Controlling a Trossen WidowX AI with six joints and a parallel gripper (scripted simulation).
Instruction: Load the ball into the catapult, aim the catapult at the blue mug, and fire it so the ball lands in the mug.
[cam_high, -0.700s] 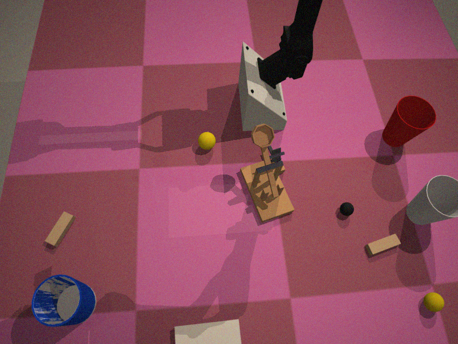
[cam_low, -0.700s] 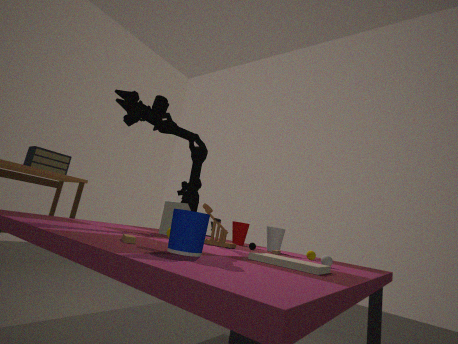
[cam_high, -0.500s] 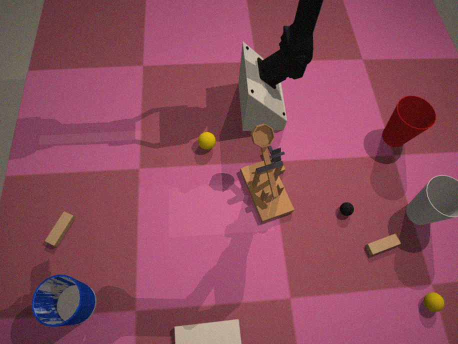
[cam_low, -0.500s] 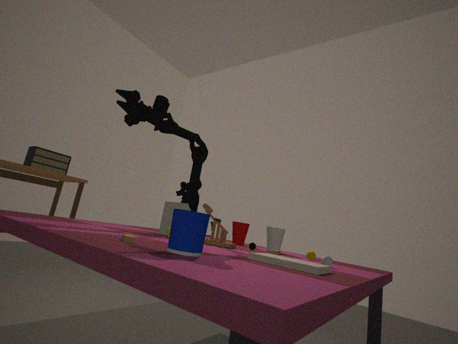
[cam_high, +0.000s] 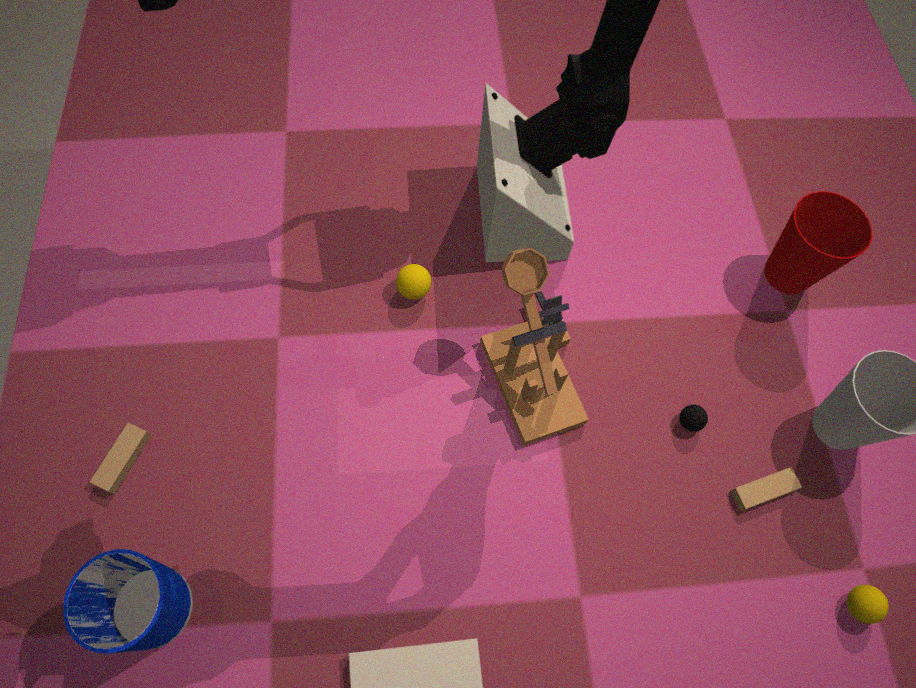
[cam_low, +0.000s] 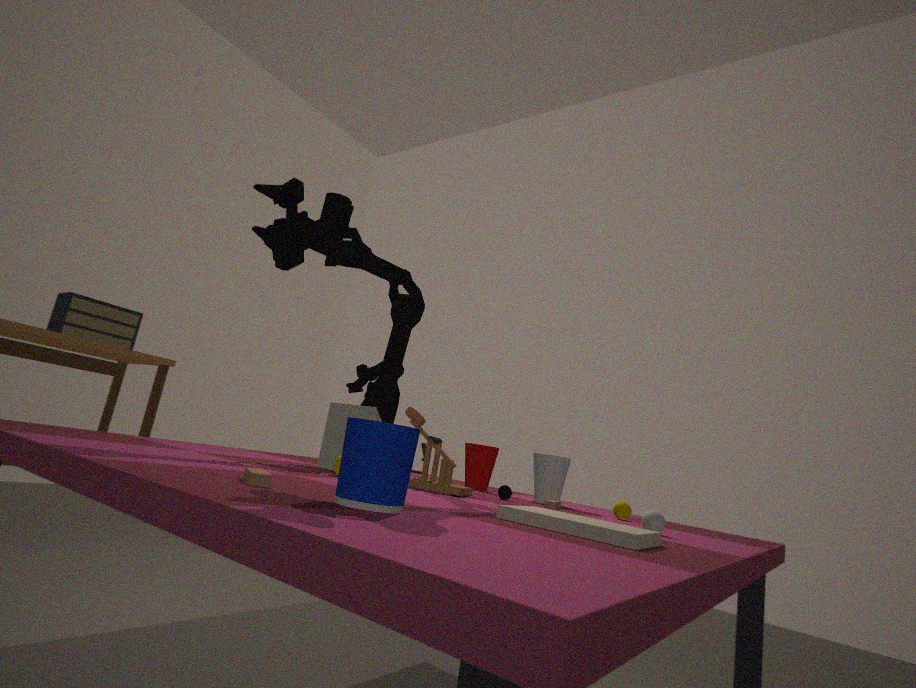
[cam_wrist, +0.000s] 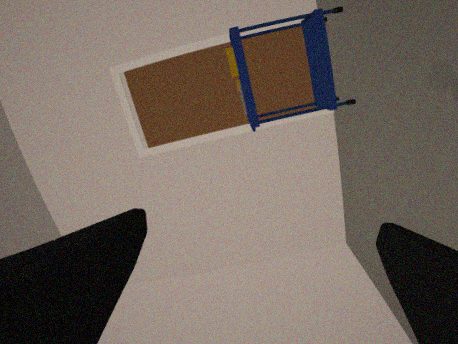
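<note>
Wooden catapult (cam_high: 545, 425) (cam_low: 442, 489) sits mid-table, its cup apparently unloaded! High above, the black gripper (cam_low: 272, 209) (cam_wrist: 264, 228) spreads wide, nothing between its fingers!

Wooden catapult (cam_high: 551, 423) (cam_low: 442, 488), matt black pincer (cam_low: 278, 210) (cam_wrist: 264, 228), smooth yellow balls (cam_high: 413, 282) (cam_high: 867, 604) (cam_low: 622, 511)

honestly the wide-open black two-finger gripper (cam_low: 253, 208) (cam_wrist: 264, 228) has loads of air around it, way up over the pink checkered table (cam_low: 518, 570). lower down, the grey wedge-shaped block (cam_high: 514, 214) crowds the cup end of the tan wooden catapult (cam_high: 559, 418) (cam_low: 444, 488). the side by the small black ball (cam_high: 693, 418) (cam_low: 505, 492) has a decent gap
</note>
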